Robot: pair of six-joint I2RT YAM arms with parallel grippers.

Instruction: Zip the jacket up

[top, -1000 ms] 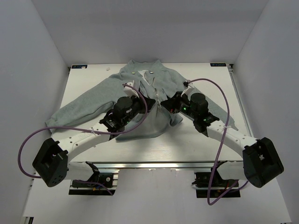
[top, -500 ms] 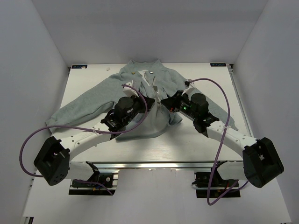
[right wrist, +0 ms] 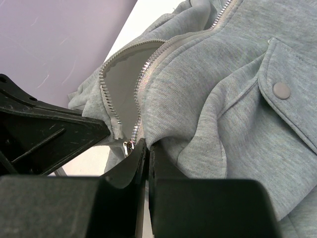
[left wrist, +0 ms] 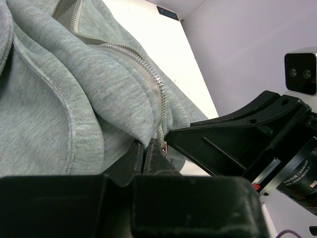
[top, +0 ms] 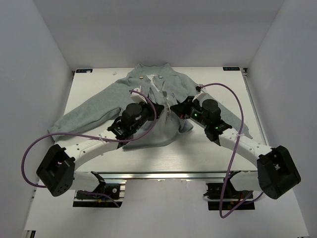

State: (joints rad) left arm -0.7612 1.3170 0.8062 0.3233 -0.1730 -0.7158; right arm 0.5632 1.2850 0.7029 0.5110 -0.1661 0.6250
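Note:
The grey-green jacket (top: pixel 171 85) lies on the white table (top: pixel 213 158), collar far, hem near, its front bunched at the middle. My left gripper (top: pixel 151 111) is shut on the jacket's left front edge beside the zipper's lower end (left wrist: pixel 146 148). My right gripper (top: pixel 174 110) is shut on the right front edge (right wrist: pixel 148 147), with the metal slider (right wrist: pixel 128 146) just left of its fingertips. The zipper teeth (right wrist: pixel 143 74) stand apart above the slider, showing white lining (right wrist: pixel 124 74). The two grippers nearly touch. The right gripper's black finger (left wrist: pixel 233 134) fills the right side of the left wrist view.
A flap pocket with a snap (right wrist: pixel 281 90) lies on the far side of my right gripper. The left sleeve (top: pixel 81 111) stretches toward the table's left edge. White walls enclose the table on three sides. Purple cables (top: pixel 233 101) loop over both arms.
Both grippers have stayed almost in place with the jacket's front held between them. In the last half second almost nothing moved.

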